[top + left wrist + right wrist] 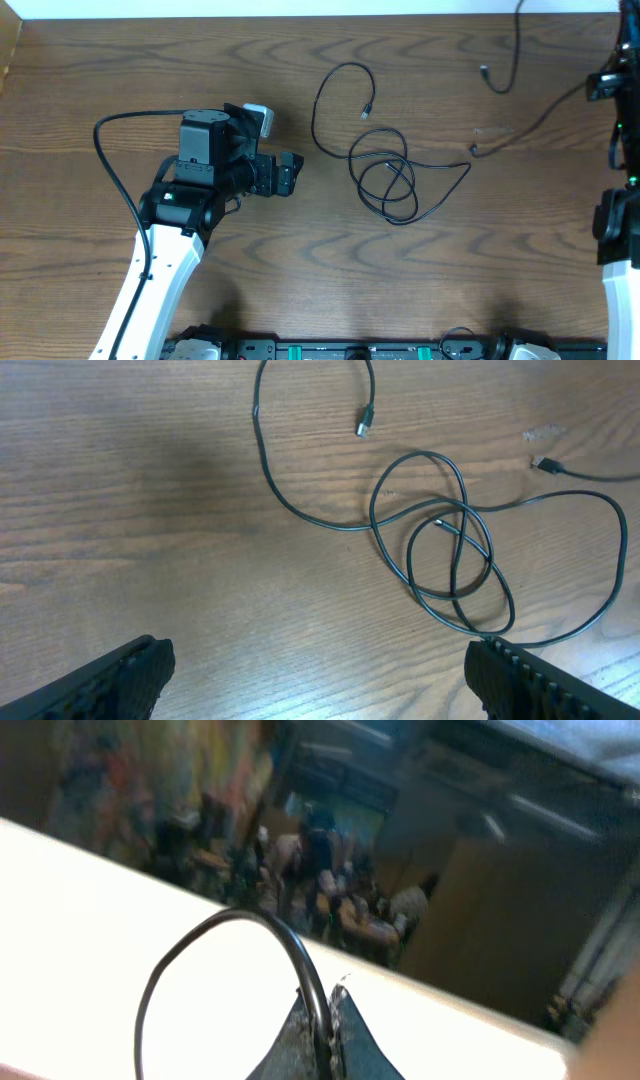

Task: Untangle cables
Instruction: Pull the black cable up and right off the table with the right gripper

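Note:
A thin black cable (388, 172) (420, 454) lies in overlapping loops at the table's middle. One plug end (366, 112) (365, 425) trails off toward the far side. My left gripper (290, 172) (320, 695) is open, just left of the loops, with bare wood between its fingers (120, 680). At the far right edge my right gripper (604, 86) (322, 1002) is shut on a second black cable (300, 950), which arches up from its tips. A strand of this cable (530, 125) runs down to a loose end (475, 150) (545, 463) on the table.
Another black strand (515, 50) hangs in from the back edge, with a plug (485, 70) resting on the wood. A thick black arm cable (105, 160) arcs beside the left arm. The right arm's base (615, 230) stands at the front edge, right of the middle.

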Controlling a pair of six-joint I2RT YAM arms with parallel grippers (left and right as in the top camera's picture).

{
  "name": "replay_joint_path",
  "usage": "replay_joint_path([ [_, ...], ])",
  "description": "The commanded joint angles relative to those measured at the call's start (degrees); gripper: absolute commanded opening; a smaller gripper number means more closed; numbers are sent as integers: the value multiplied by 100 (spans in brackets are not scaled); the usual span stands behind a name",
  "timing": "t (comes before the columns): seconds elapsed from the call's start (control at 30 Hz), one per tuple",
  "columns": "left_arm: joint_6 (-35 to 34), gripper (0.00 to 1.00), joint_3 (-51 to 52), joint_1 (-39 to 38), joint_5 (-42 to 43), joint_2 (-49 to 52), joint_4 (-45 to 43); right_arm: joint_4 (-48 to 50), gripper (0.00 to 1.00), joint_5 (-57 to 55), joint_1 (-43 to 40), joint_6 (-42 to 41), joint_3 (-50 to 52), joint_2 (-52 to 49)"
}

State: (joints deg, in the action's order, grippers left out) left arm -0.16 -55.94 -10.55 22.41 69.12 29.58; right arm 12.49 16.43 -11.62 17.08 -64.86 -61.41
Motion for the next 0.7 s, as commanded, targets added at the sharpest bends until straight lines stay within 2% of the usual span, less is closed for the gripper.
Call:
replay_joint_path([
  [0.0, 35, 97, 22, 20, 70, 22, -2, -389, 1, -109, -356, -79, -66, -87],
  [0.37, 35, 97, 22, 20, 70, 22, -2, -1211, 1, -109, -1123, -79, -66, -509],
  [0.67, 35, 97, 22, 20, 72, 22, -2, -1408, 1, -109, -1609, -122, -66, -800],
])
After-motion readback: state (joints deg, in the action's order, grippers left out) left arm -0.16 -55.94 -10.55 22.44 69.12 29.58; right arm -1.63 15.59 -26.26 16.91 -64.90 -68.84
